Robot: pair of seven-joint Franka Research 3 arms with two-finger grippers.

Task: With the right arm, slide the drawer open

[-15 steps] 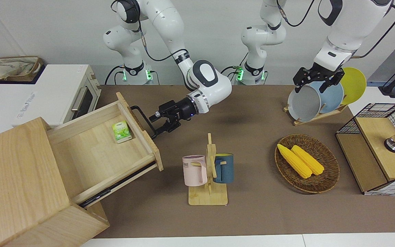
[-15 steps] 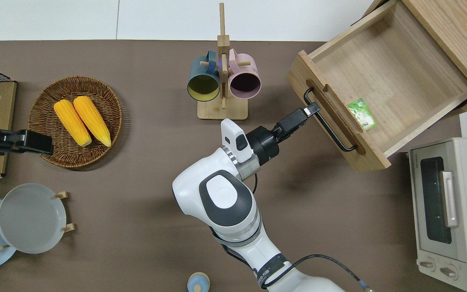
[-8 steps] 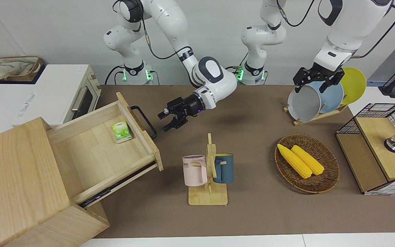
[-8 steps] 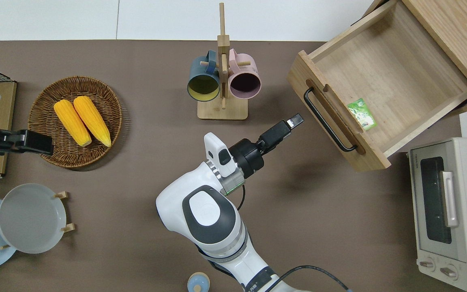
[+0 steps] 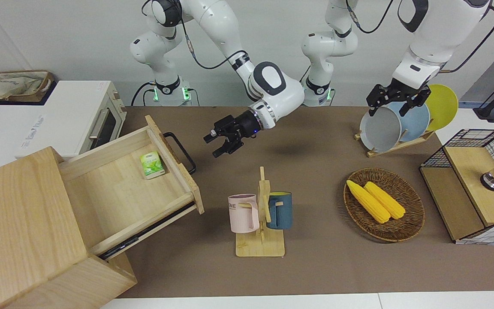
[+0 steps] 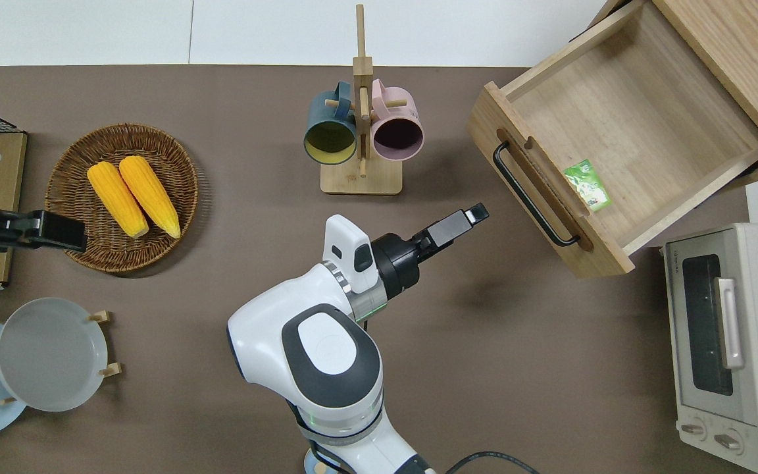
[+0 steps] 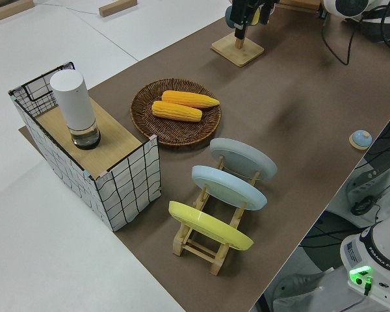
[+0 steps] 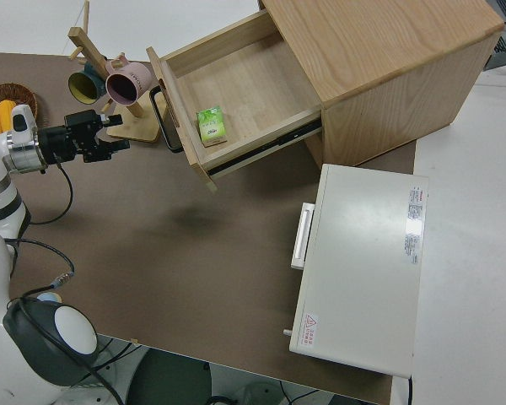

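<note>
Although the drawer (image 5: 144, 189) stands wide open at the worktop's corner, the right gripper (image 5: 218, 143), jaws apart, could still clip the mug rack (image 5: 260, 214).

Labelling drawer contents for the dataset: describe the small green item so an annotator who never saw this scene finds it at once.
Start at the large light-wood cabinet at the right arm's end of the table; its drawer is pulled out. The green packet lies flat on the drawer floor against the inside of the front panel, behind the black bar handle. It is the only thing in the drawer and the only green one there.
</note>
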